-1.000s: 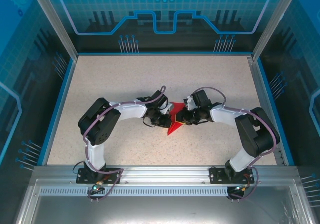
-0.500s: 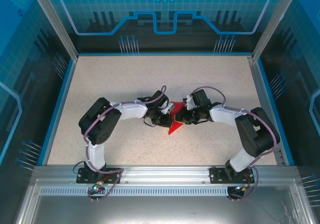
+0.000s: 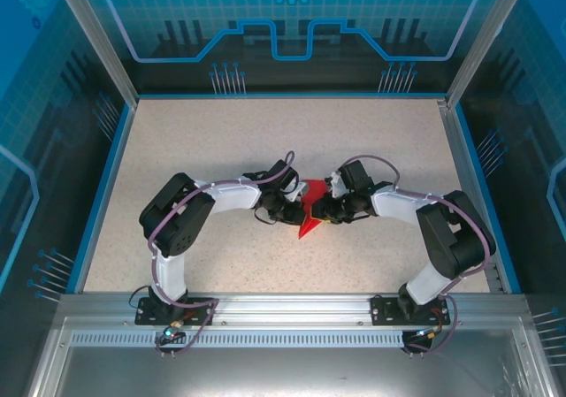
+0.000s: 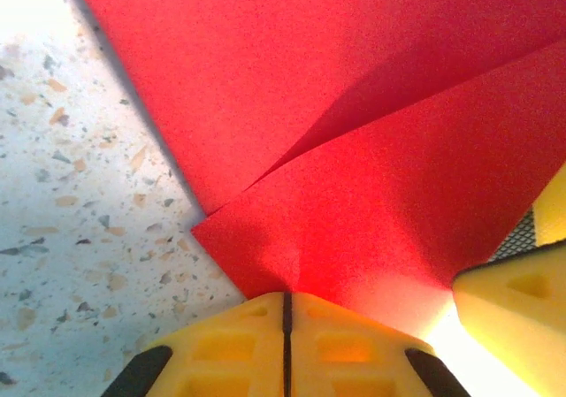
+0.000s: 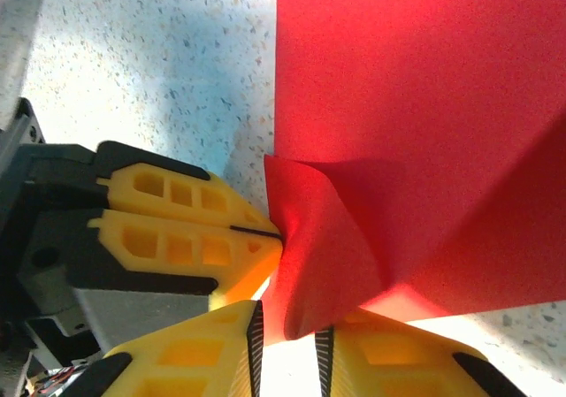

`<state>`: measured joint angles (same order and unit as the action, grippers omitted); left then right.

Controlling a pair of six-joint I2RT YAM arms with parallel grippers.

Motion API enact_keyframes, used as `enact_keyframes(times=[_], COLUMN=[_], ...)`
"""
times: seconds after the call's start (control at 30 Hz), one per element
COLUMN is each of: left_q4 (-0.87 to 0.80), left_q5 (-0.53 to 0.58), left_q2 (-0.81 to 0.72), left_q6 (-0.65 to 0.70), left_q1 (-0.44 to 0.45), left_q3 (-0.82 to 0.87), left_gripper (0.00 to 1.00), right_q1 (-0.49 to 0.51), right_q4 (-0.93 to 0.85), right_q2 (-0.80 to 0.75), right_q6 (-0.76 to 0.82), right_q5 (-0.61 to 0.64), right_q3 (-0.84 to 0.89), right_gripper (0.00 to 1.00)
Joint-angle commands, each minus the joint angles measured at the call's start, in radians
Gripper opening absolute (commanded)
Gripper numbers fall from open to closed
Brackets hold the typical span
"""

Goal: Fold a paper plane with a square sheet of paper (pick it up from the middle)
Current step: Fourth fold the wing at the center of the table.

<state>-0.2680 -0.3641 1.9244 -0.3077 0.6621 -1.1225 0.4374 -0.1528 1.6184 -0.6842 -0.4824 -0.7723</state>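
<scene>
**Status of the work.** The thin, bright red square sheet of paper lies at the middle of the speckled beige table, between the two arms. It is partly folded. The left wrist view shows overlapping layers meeting along a diagonal crease, and the top view shows a point facing the near edge. No finished dart with a centre ridge is visible, so by judgement the later folds remain.

**Grippers.** The left gripper is clenched on one paper edge, its yellow fingers pressed together. The right gripper has its jaws slightly apart around a bulged fold. Whether it clamps that fold cannot be told.

**Surroundings and obstructions.** The table around the sheet carries no other items, and blue-trimmed enclosure walls border it. The two grippers sit nearly tip to tip, so each limits the other's room to move.
</scene>
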Motion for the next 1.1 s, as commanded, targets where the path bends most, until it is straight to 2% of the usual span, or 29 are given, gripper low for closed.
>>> enact_keyframes(times=[0.0,0.1,0.3,0.63,1.07], left_q4=[-0.031,-0.048,-0.051,-0.055,-0.012], left_q5=[-0.015,-0.01,-0.021,-0.072,-0.091], left_q2=[-0.008,-0.021,-0.051,-0.115,-0.07], left_q6=[0.018,0.02,0.004,-0.047,-0.061], left_q1=[-0.007,-0.007,-0.009,-0.005,0.019], left_q3=[-0.037,-0.046,-0.055,0.009,0.057], left_gripper=[0.09,0.1,0.13,0.14,0.11], right_q1=[-0.018,-0.02,-0.022,-0.025,-0.028], right_q4=[0.027,0.01,-0.017,-0.025,-0.043], right_q2=[-0.001,0.013,0.024,0.032,0.025], right_q6=[-0.011,-0.004,0.021,0.025,0.035], right_q5=[-0.018,-0.002,0.019,0.031,0.034], right_q3=[0.01,0.008,0.011,0.011,0.012], right_gripper=[0.23,0.17,0.11,0.08,0.08])
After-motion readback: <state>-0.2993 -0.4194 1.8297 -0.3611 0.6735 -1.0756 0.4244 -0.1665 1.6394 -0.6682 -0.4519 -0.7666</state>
